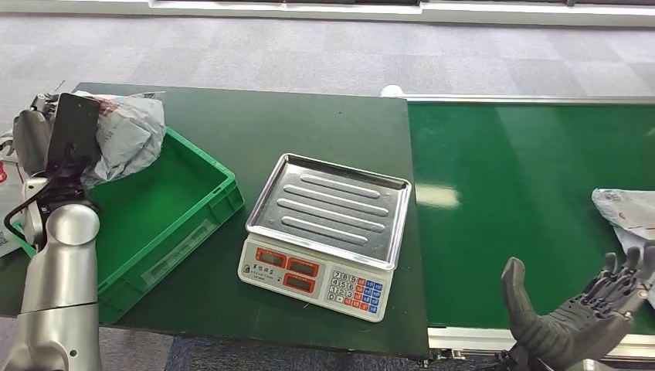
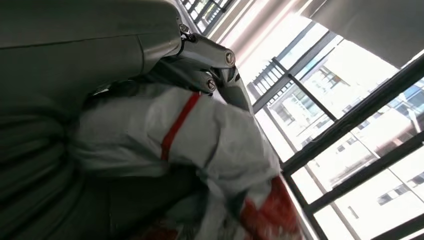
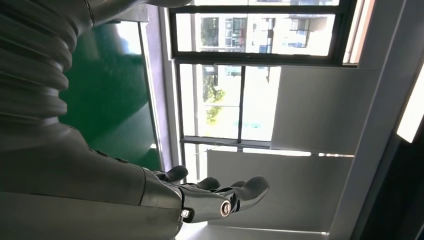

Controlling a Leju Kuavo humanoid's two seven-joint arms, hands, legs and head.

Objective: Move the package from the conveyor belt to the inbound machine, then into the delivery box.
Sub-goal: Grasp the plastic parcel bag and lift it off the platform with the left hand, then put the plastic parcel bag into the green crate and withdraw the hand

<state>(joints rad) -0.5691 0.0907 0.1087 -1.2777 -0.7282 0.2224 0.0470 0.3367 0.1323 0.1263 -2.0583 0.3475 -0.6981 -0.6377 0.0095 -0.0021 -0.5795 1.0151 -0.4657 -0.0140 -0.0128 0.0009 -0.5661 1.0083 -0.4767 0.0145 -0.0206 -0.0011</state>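
Note:
A crumpled grey mailer package (image 1: 127, 131) with red print hangs over the far left corner of the green delivery box (image 1: 208, 209). My left hand (image 1: 31, 127) grips it from the left. In the left wrist view its fingers (image 2: 210, 65) curl over the white, red-striped package (image 2: 200, 135). The inbound machine, a scale with a bare steel tray (image 1: 332, 205), stands mid-table. My right hand (image 1: 579, 313) is open, palm up, at the near edge of the conveyor belt (image 1: 525, 193). It holds nothing, and its spread fingers (image 3: 220, 192) show in the right wrist view.
A second grey package (image 1: 629, 212) lies on the belt at the right edge, just beyond my right hand. The scale's keypad (image 1: 351, 290) faces me. The dark green table (image 1: 293, 124) carries the box and scale. Grey carpet lies beyond.

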